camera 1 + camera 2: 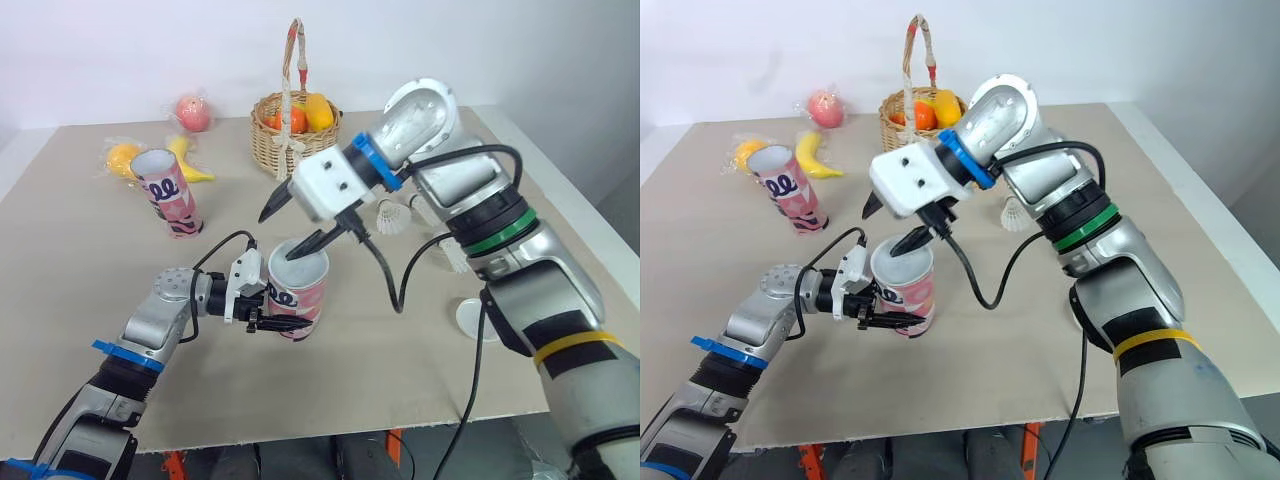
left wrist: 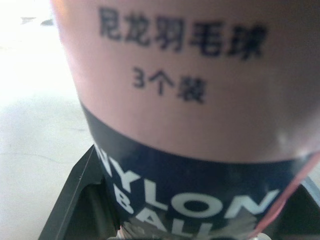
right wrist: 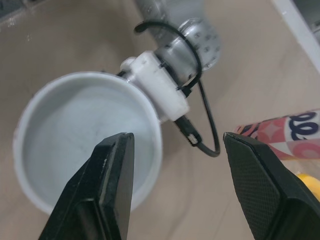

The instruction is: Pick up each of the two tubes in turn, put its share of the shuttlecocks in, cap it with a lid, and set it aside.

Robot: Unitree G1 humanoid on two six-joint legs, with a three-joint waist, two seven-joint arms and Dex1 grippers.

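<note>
A pink patterned tube (image 1: pixel 298 290) stands at mid-table with its mouth open, and my left gripper (image 1: pixel 272 312) is shut on its lower part. The left wrist view shows its printed wall (image 2: pixel 190 100) close up. My right gripper (image 1: pixel 292 228) hangs open just above that mouth, with nothing between its fingers (image 3: pixel 112 185). Seen from the right wrist, the tube's inside (image 3: pixel 85 135) is pale, and I can make out nothing in it. A second pink tube (image 1: pixel 170 192) stands open at the left. A white shuttlecock (image 1: pixel 392 218) lies behind my right arm, another (image 1: pixel 455 258) beside it. A white lid (image 1: pixel 475 318) lies at the right.
A wicker basket (image 1: pixel 270 145) of fruit with a tall handle stands at the back centre. A banana (image 1: pixel 190 160), a bagged yellow fruit (image 1: pixel 122 158) and a bagged peach (image 1: pixel 193 113) lie at the back left. The table's front edge (image 1: pixel 350 425) is near.
</note>
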